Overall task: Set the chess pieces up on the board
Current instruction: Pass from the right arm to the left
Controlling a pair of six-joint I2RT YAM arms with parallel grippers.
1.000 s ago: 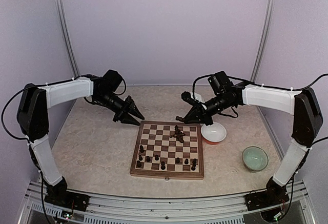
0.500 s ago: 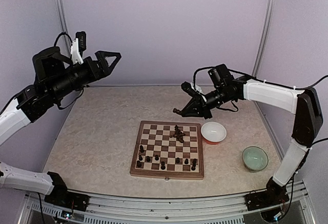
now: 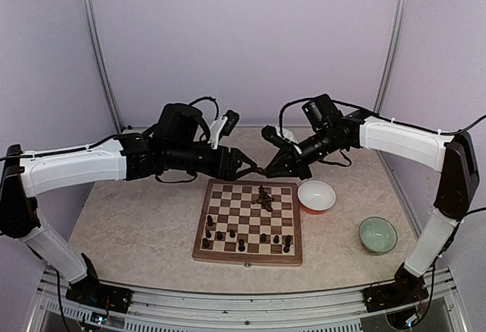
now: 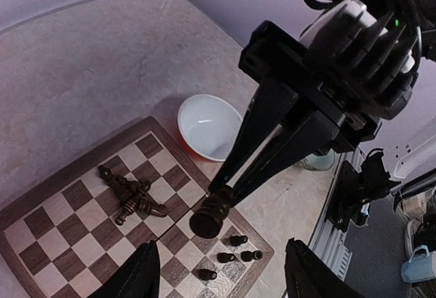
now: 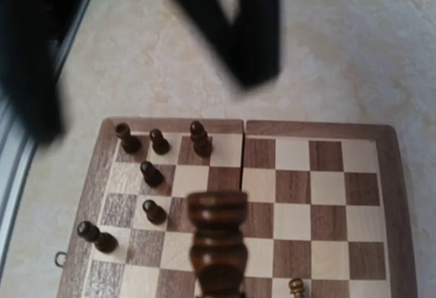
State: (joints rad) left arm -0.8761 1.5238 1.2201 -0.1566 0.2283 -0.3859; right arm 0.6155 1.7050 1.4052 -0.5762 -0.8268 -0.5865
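The board (image 3: 247,257) lies at the table's middle, with several small dark chess pieces (image 3: 228,235) standing in its near rows and a pile of lying pieces (image 3: 264,197) at its far side. My right gripper (image 3: 263,171) hovers over the board's far edge, shut on a dark turned piece (image 4: 211,213), which fills the lower right wrist view as the held piece (image 5: 218,243). My left gripper (image 3: 247,166) points at it from the left, almost tip to tip. Its fingers (image 4: 139,277) stand open with nothing between them.
A white bowl (image 3: 317,195) with a red underside sits just right of the board. A pale green bowl (image 3: 377,233) stands farther right and nearer. The left arm reaches low across the left half of the table. Purple walls close in the back and sides.
The left arm has swung down from high at the left to the centre, so its open gripper now faces the right gripper's tip. The right gripper has risen slightly, still holding the piece.
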